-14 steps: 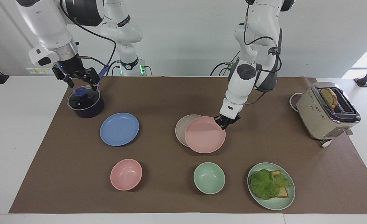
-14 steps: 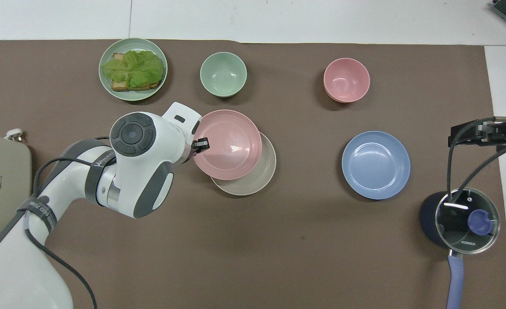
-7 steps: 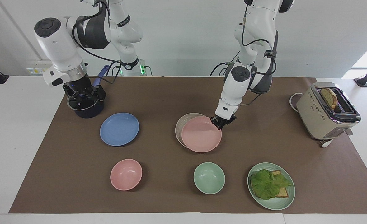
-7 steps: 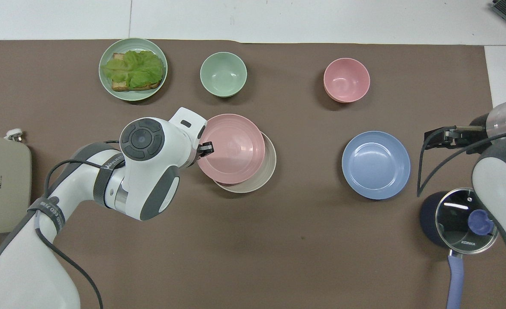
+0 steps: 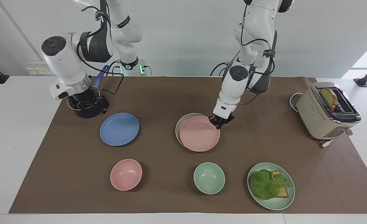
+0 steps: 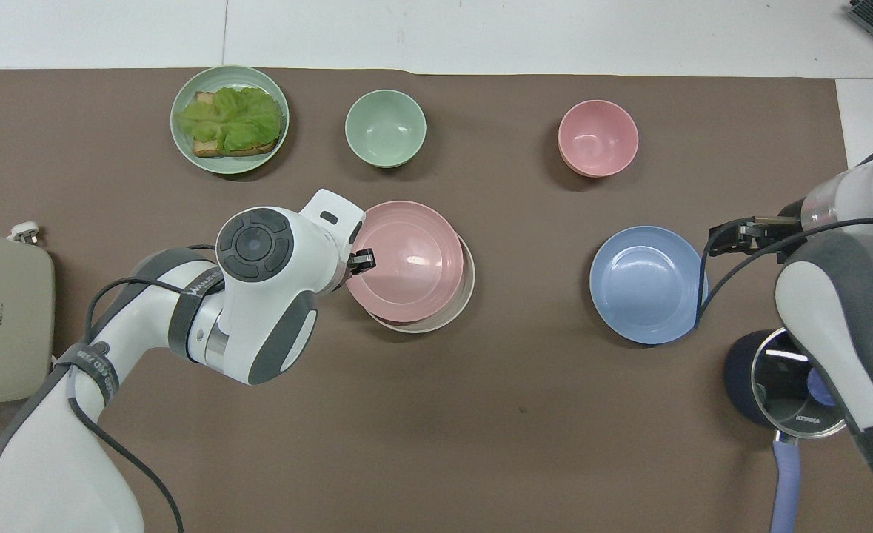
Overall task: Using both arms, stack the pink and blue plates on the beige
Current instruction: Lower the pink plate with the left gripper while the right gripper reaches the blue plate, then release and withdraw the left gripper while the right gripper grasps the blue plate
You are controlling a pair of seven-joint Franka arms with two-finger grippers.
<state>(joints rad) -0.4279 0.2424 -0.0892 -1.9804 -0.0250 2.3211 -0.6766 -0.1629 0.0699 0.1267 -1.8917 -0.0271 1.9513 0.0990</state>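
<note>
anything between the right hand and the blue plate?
Nothing visible. The right hand, open, is in the air near the blue plate's edge, and the blue plate lies beside the lidded pot on bare mat with nothing on it. The left hand grips the pink plate over the beige plate.

The glass lid (image 6: 795, 396) of the dark pot has a small word printed near its rim. It looks like "KONKA". The left arm (image 6: 184, 326) has a dark band with white letters on it, but they are too small and turned to read. No other words or numbers can be read.
</note>
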